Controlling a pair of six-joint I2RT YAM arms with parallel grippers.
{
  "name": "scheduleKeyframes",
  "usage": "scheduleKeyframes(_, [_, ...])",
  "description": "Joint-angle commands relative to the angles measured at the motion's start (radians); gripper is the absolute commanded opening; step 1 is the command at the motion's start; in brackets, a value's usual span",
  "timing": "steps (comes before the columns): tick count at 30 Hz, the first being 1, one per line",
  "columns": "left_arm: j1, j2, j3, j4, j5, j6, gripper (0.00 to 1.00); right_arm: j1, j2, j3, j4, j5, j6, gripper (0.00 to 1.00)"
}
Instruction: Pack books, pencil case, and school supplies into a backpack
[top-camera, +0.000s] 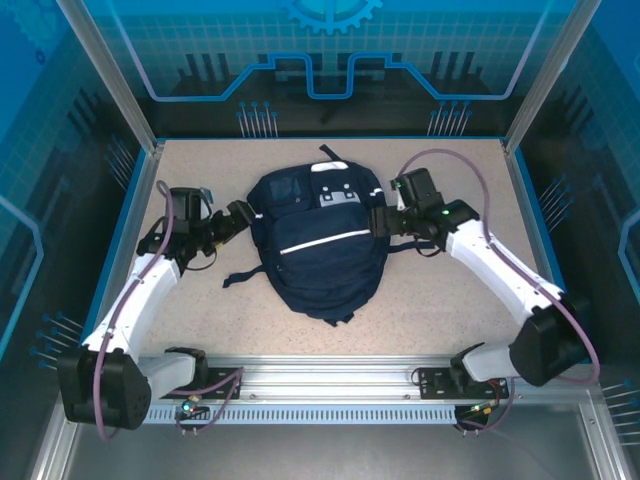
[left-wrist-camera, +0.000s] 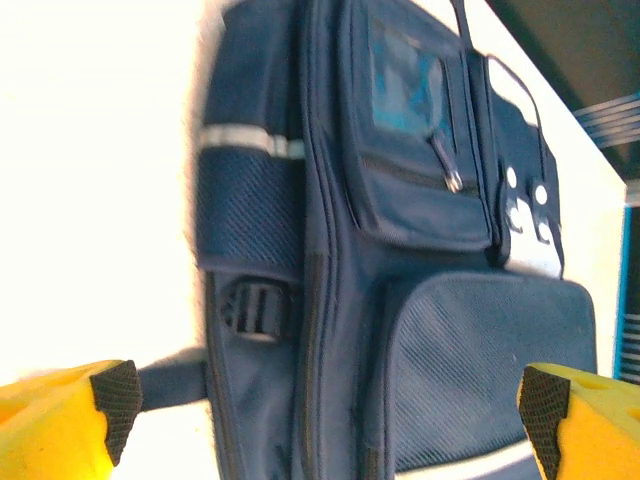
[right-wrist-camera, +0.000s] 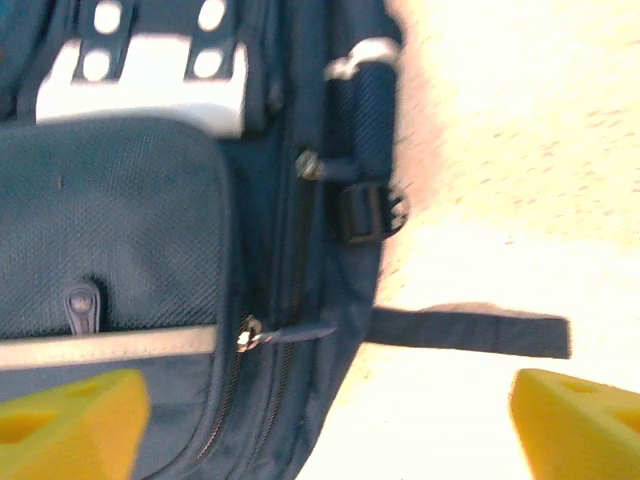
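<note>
The navy backpack (top-camera: 315, 240) lies flat in the middle of the table, its white dotted patch (top-camera: 337, 196) toward the far end. My left gripper (top-camera: 240, 213) is at the bag's left side. In the left wrist view that gripper (left-wrist-camera: 330, 430) is open, its yellow fingers (left-wrist-camera: 60, 420) wide apart over the side pocket and buckle (left-wrist-camera: 252, 308). My right gripper (top-camera: 383, 220) is at the bag's right side. It is open too (right-wrist-camera: 325, 430), above a zipper pull (right-wrist-camera: 290, 335), holding nothing. The books, pencil case and school supplies are out of view.
A loose dark strap (right-wrist-camera: 470, 330) trails from the bag's right side onto the beige table (top-camera: 450, 300), and another strap (top-camera: 240, 278) lies at its lower left. Blue walls enclose the table, with the metal rail (top-camera: 320, 385) at the near edge.
</note>
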Motion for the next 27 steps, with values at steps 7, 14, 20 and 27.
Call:
scheduleKeyframes(7, [0.008,-0.097,-0.062,0.154,-0.464,0.148,0.99,-0.162,-0.167,-0.109,0.174,0.265,0.050,1.00])
scheduleKeyframes(14, [0.008,-0.119,-0.274,0.407,-0.630,0.257,0.99,-0.246,-0.192,-0.400,0.496,0.395,-0.007,1.00])
scheduleKeyframes(20, [0.010,-0.087,-0.463,0.699,-0.649,0.373,0.98,-0.250,-0.092,-0.593,0.853,0.380,-0.113,1.00])
scheduleKeyframes(27, [0.022,0.019,-0.555,0.981,-0.561,0.473,0.99,-0.242,0.017,-0.667,1.079,0.292,-0.225,1.00])
